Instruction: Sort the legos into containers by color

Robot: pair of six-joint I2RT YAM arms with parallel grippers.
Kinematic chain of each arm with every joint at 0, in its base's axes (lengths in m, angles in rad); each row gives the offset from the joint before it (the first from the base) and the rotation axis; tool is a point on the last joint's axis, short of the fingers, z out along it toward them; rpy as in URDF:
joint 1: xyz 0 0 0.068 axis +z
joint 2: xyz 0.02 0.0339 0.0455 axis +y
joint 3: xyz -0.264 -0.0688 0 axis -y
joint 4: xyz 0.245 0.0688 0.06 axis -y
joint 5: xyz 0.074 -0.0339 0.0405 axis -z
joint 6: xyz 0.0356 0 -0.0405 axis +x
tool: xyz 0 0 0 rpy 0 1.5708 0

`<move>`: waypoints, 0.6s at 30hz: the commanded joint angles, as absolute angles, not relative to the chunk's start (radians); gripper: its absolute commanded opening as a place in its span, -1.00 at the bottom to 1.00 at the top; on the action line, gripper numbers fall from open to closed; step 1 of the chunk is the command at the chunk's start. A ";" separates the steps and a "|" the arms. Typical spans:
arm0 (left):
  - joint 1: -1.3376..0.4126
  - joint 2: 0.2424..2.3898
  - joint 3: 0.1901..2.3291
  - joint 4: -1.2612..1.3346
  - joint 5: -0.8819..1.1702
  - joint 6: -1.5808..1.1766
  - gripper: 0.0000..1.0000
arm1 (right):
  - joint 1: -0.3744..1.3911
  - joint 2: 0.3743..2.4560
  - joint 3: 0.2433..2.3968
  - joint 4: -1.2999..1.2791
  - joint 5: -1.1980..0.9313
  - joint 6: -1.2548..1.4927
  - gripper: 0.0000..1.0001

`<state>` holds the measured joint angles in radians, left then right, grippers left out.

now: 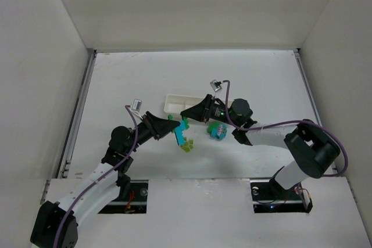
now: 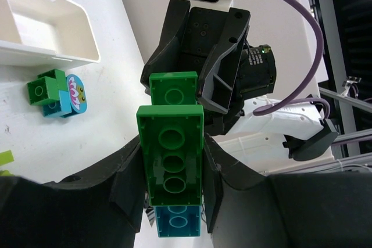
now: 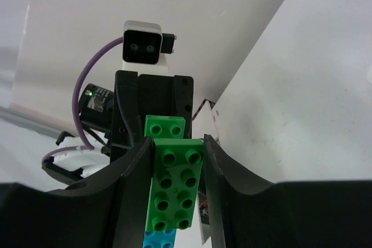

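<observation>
A stack of joined legos hangs above the table between my two grippers: a dark green brick point(image 1: 171, 118), a cyan-blue one point(image 1: 182, 129) and another green one point(image 1: 187, 146). My left gripper point(image 1: 168, 128) is shut on the long green brick point(image 2: 172, 155), seen from its underside, with cyan point(image 2: 177, 222) below it. My right gripper point(image 1: 187, 115) faces it and is shut on the other green brick point(image 3: 174, 190), seen from its stud side. The white tray point(image 1: 174, 102) lies just behind the grippers; its right part is hidden by my right arm.
A second clump of cyan and green legos point(image 1: 218, 130) with a round sticker lies on the table under my right arm; it also shows in the left wrist view point(image 2: 55, 94). A tray compartment point(image 2: 43, 24) shows no bricks. White walls enclose the table.
</observation>
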<state>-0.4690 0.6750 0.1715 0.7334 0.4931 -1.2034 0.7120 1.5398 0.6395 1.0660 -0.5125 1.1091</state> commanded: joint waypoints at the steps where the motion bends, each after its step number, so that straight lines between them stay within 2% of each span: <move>1: -0.461 0.641 0.169 0.842 0.514 -1.224 -0.72 | 0.673 1.534 0.611 1.161 -0.499 1.115 -0.39; 12: -0.432 0.630 0.160 0.834 0.522 -1.226 -0.72 | 0.591 1.508 0.587 1.134 -0.494 1.100 -0.37; 15: -0.415 0.632 0.167 0.830 0.523 -1.221 -0.73 | 0.588 1.506 0.624 1.039 -0.451 1.045 -0.37; 18: -0.381 0.634 0.178 0.809 0.517 -1.206 -0.73 | 0.593 1.493 0.684 0.831 -0.314 0.922 -0.36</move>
